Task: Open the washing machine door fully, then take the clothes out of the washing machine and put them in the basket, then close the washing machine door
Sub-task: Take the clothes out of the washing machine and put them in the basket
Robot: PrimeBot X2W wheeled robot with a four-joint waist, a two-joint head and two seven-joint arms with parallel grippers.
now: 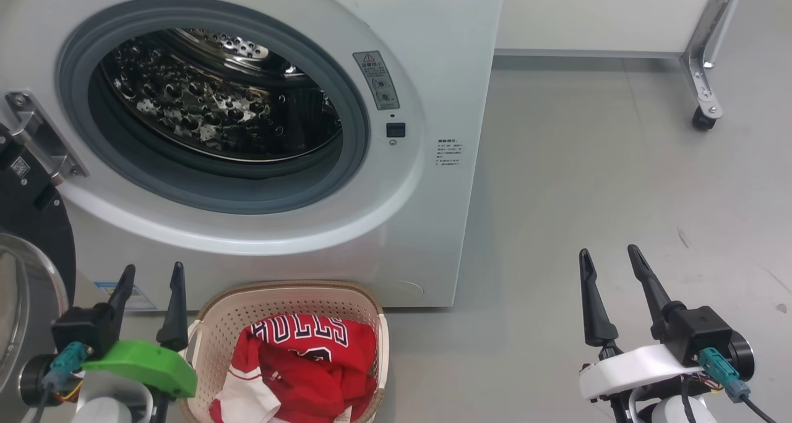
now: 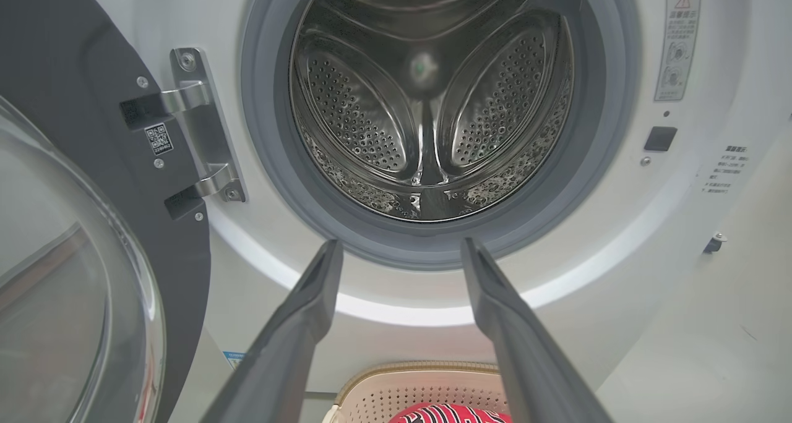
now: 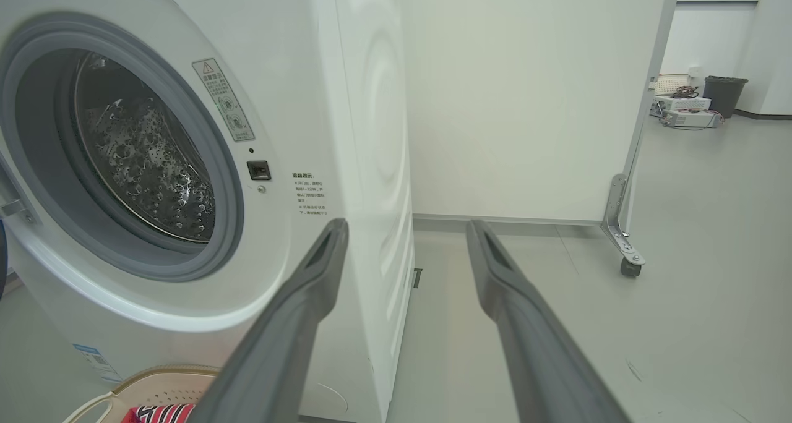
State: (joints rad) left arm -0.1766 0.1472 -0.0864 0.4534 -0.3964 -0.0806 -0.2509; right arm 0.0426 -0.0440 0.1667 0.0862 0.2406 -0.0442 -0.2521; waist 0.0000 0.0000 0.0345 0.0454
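The white washing machine (image 1: 396, 237) stands with its steel drum (image 2: 427, 107) bare inside the grey seal. Its black-rimmed door (image 1: 25, 237) hangs swung wide open at the left, glass bowl (image 2: 68, 299) facing out. Below the opening sits the cream basket (image 1: 229, 315), holding the red and white "BULLS" clothes (image 1: 309, 364). My left gripper (image 1: 151, 271) is open with nothing in it, left of the basket and below the drum mouth. My right gripper (image 1: 609, 253) hangs open and holding nothing over the grey floor, right of the washer.
A white partition panel (image 1: 606, 15) on a castor (image 1: 703, 119) stands behind the washer at the right. Grey floor (image 1: 588, 182) stretches out right of the machine. Far off in the right wrist view are a dark bin (image 3: 724, 94) and boxes (image 3: 680, 111).
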